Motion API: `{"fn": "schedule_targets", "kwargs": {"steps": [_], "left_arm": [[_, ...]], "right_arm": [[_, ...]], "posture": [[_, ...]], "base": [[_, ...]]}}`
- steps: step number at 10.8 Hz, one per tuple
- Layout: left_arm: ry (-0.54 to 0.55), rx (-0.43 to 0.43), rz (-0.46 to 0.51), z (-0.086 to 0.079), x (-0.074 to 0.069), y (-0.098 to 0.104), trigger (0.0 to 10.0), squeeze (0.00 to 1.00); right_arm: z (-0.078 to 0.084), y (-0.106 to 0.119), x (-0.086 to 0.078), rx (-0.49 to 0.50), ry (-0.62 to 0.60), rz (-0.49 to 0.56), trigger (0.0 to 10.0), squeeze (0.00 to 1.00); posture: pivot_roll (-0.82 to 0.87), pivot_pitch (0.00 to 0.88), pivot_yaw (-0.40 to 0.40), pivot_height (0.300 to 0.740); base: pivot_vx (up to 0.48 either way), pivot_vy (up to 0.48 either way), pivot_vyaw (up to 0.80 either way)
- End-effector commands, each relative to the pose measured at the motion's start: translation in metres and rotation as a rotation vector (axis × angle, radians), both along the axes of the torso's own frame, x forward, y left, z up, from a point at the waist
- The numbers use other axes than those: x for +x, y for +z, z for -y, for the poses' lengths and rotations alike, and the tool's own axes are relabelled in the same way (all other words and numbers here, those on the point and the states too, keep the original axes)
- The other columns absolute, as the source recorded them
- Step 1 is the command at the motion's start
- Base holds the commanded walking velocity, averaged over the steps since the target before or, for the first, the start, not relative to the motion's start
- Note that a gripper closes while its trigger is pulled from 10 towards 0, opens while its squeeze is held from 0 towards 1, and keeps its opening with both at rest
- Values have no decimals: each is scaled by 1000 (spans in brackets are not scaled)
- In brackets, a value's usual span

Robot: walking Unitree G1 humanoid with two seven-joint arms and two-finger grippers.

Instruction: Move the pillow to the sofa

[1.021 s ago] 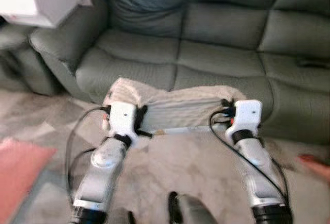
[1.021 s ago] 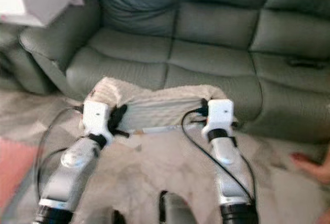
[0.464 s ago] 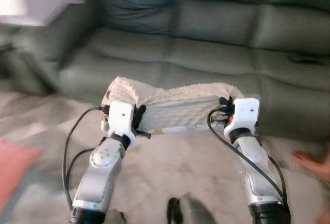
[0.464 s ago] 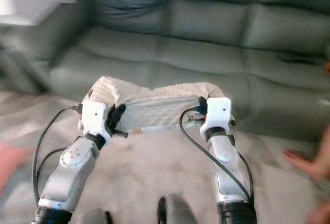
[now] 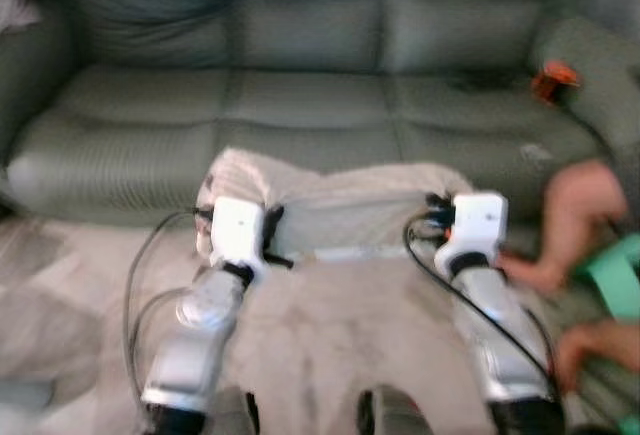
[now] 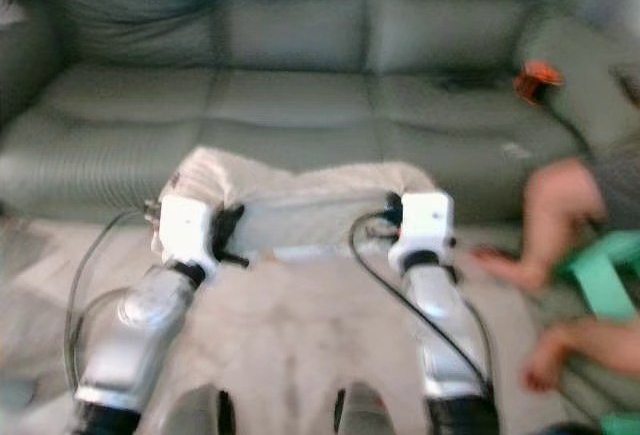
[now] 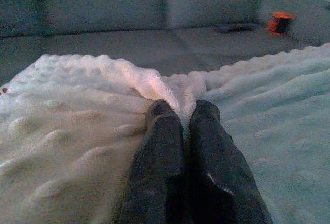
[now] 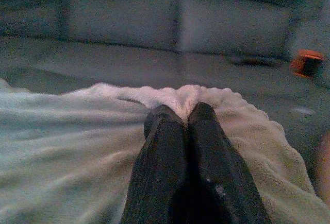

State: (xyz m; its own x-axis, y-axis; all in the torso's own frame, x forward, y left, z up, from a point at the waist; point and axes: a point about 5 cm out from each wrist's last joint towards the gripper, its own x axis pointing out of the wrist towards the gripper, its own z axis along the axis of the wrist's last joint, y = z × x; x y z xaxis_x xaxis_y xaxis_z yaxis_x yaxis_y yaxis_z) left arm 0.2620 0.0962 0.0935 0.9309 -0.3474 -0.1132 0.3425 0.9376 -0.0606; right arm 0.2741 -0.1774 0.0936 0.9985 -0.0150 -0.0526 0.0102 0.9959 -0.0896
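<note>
I carry a cream, knobbly pillow (image 5: 340, 205) stretched between both arms, just in front of the grey-green sofa (image 5: 300, 105). My left gripper (image 7: 183, 112) is shut on the pillow's left end, its two black fingers pinching a fold of the fabric. At the other end my right gripper (image 8: 183, 115) is shut on a fold of the pillow (image 8: 216, 126) in the same way. The pillow hangs a little lower than the seat cushions (image 6: 290, 105) and close to their front edge.
A person's bare legs and feet (image 5: 565, 225) are on the floor at my right, close to my right arm, beside a green object (image 5: 615, 275). A small orange thing (image 5: 553, 77) and a dark flat object (image 5: 480, 80) lie on the sofa's right seat.
The camera has swung right: the sofa's left armrest and the white box have left the view, and the right seat and a person's legs have come in. Both grippers still hold the pillow.
</note>
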Motion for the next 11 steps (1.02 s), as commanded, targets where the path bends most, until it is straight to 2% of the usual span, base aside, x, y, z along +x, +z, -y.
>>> {"fn": "schedule_targets", "kwargs": {"steps": [1,4,6,11], "left_arm": [[55,18,23,-16,2,3,10000,0],[49,10,18,-20,0,-1,10000,0],[57,15,28,-23,-1,-1,10000,0],[53,14,44,-23,-1,0,10000,0]], "right_arm": [[3,7,1,5,-33,31,10000,0],[3,6,0,5,-33,25,10000,0],[0,6,-2,0,-5,29,10000,0],[-5,6,-4,17,23,36,10000,0]], "posture": [[-57,128,-21,740],[-56,130,-18,740],[-56,135,-18,740],[-55,137,-15,740]], "base": [[0,0,-475],[0,0,-442],[0,0,0],[318,0,0]]}}
